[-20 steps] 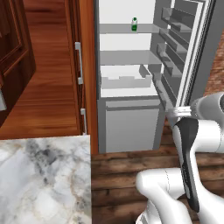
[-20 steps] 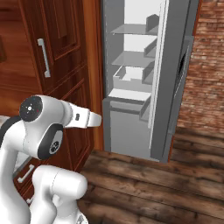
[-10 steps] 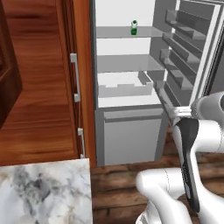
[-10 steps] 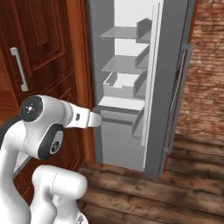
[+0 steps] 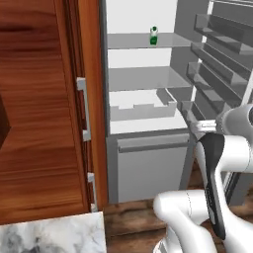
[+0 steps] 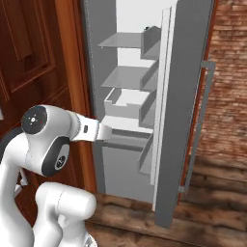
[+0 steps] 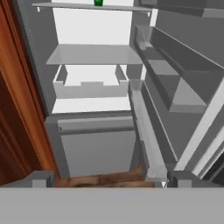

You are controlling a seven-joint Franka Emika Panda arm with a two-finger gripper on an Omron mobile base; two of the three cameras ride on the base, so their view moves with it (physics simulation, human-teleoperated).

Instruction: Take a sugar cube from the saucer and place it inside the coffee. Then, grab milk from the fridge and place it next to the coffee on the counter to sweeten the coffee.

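The fridge [image 5: 148,168] stands open in front of me, its door [image 6: 185,82] swung out to the right. The milk [image 5: 153,36], a small carton with a green top, stands upright on the upper shelf near the front. In the hand view the milk [image 7: 98,2] sits at the very top edge, far beyond my gripper [image 7: 111,179], which is open and empty and faces the fridge's lower drawer [image 7: 96,148]. A corner of the marble counter [image 5: 49,234] lies at the lower left. The sugar cube, the saucer and the coffee are out of view.
A tall brown wooden cabinet [image 5: 44,108] with metal handles flanks the fridge on the left. Door racks [image 5: 217,64] jut out on the right. A brick wall [image 6: 229,72] rises behind the door. A wooden floor [image 6: 193,226] lies below.
The base has driven toward the fridge: the whole picture shifted, the fridge is larger and more central, and the counter has slid to the lower left. The arm holds its pose, jaws still open.
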